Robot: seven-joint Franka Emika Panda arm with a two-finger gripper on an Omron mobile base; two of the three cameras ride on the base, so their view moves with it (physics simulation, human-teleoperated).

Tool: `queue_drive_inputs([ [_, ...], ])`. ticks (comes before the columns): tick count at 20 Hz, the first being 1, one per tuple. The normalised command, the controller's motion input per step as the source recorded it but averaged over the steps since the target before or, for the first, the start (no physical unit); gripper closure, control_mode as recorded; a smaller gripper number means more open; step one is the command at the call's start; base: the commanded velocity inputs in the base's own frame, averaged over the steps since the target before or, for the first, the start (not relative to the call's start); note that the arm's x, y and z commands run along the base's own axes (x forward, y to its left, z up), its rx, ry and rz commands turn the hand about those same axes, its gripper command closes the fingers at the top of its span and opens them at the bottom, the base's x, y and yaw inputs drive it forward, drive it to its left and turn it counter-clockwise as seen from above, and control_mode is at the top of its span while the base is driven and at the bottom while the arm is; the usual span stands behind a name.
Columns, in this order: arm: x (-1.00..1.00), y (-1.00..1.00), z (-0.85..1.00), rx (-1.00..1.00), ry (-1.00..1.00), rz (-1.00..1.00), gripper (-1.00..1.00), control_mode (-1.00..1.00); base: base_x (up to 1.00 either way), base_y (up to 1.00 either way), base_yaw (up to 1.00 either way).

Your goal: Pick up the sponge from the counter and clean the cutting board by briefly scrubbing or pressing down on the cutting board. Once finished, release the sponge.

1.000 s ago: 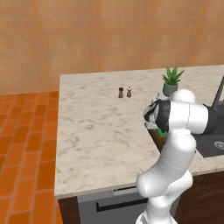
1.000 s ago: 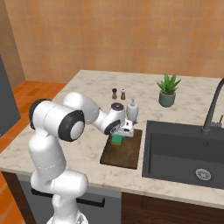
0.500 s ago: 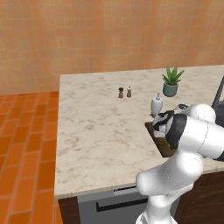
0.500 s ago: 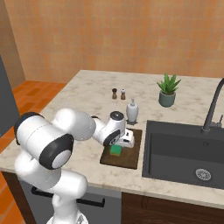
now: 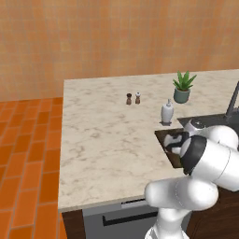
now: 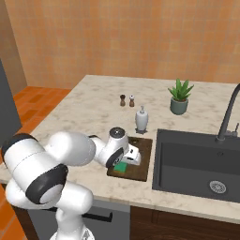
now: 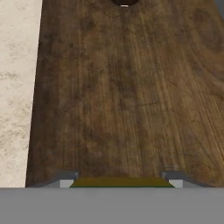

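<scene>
The green and yellow sponge [image 6: 121, 167] lies pressed on the near end of the dark brown cutting board [image 6: 143, 158], with my gripper [image 6: 125, 163] shut on it. In the hand view the board [image 7: 127, 96] stretches away, its small hole [image 7: 124, 2] at the top edge, and a strip of the sponge [image 7: 120, 182] shows between my fingertips [image 7: 65, 180]. The beige marble counter [image 5: 107, 140] carries the board [image 5: 167, 139]; my arm hides the sponge and gripper in the left base view.
A white soap dispenser [image 6: 141, 119] stands just behind the board. Salt and pepper shakers [image 6: 127, 100] sit further back, a potted plant [image 6: 180, 96] to the right. The dark sink [image 6: 199, 164] with its faucet [image 6: 227, 115] adjoins the board's right edge.
My arm has folded lower and drawn the sponge along the board toward its near end. The jaws have stayed shut on the sponge.
</scene>
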Motion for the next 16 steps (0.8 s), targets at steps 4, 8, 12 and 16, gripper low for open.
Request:
queue_drive_inputs([
  [4, 0.75, -0.17, 0.0, 0.0, 0.0, -0.03, 1.0, -1.0, 0.0, 0.0, 0.0],
  [8, 0.89, -0.24, 0.0, 0.0, 0.0, -0.02, 1.0, -1.0, 0.0, 0.0, 0.0],
  [12, 0.8, -0.24, 0.0, 0.0, 0.0, -0.02, 1.0, -1.0, 0.0, 0.0, 0.0],
  [16, 0.52, -0.32, 0.0, 0.0, 0.0, -0.02, 1.0, -1.0, 0.0, 0.0, 0.0],
])
